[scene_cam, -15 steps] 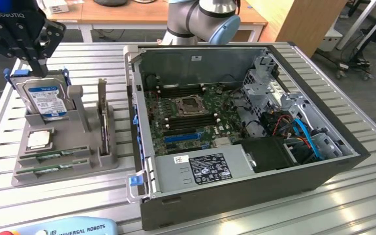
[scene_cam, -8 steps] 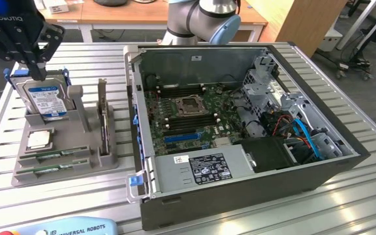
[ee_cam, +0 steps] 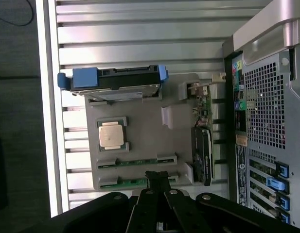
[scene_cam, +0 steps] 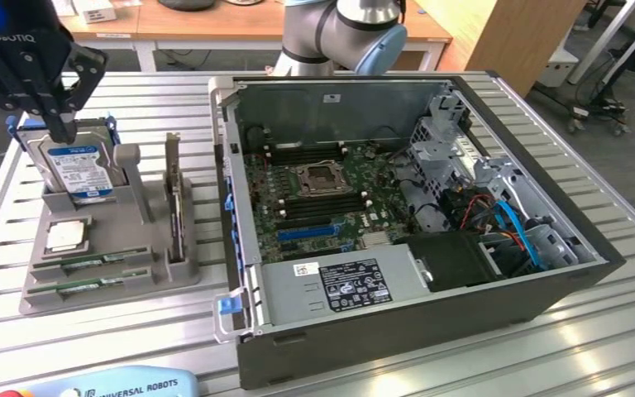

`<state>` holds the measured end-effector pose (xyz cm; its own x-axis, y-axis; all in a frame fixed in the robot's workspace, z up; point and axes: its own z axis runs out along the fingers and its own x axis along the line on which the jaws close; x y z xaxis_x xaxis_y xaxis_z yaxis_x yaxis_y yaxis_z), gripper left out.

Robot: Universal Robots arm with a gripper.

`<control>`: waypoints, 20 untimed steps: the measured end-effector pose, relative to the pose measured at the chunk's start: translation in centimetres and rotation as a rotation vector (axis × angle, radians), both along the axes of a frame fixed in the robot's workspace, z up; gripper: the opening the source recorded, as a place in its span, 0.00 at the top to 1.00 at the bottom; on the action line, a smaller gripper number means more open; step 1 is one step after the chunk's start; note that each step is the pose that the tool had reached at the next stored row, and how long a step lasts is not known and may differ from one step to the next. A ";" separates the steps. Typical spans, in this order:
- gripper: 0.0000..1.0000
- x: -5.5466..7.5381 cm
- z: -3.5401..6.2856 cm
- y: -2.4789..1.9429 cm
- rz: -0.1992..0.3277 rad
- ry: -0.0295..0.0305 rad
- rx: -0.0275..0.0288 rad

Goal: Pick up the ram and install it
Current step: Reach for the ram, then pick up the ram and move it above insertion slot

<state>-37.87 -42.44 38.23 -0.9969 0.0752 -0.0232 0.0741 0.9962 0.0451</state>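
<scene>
black gripper [scene_cam: 62,132] hangs above the slatted metal table [scene_cam: 9,331], its two fingers pressed together with nothing between them. in the exterior view it sits at the upper left, its tips in line with the top of a blue-labelled hard drive [scene_cam: 75,165] standing upright in a grey holder [scene_cam: 185,273]. seen from the wrist, the closed tips cover part of the ram [ee_cam: 125,183], a thin green stick lying flat in the holder's outermost slot. a second ram stick [ee_cam: 135,162] lies parallel just beside it, in the next slot. beyond that stick a square silver cpu [scene_cam: 64,236] rests in its own recess, between the sticks and the hard drive. an expansion card [scene_cam: 174,207] stands on edge at the holder's side nearest the open computer case [scene_cam: 516,314]. the case lies on its side on the table, on the exterior view's right, its motherboard [scene_cam: 317,190] exposed. the robot arm [scene_cam: 350,33] rises behind the case.
</scene>
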 end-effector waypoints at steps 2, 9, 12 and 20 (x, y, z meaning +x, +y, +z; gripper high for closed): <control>0.90 0.0 0.00 -0.24 0.000 0.0000 0.0000; 0.90 0.0 0.00 -0.42 0.000 0.0000 0.0000; 0.90 0.0 0.00 -0.42 0.000 0.0000 0.0000; 0.90 0.0 -0.01 -0.43 0.006 0.0000 0.0000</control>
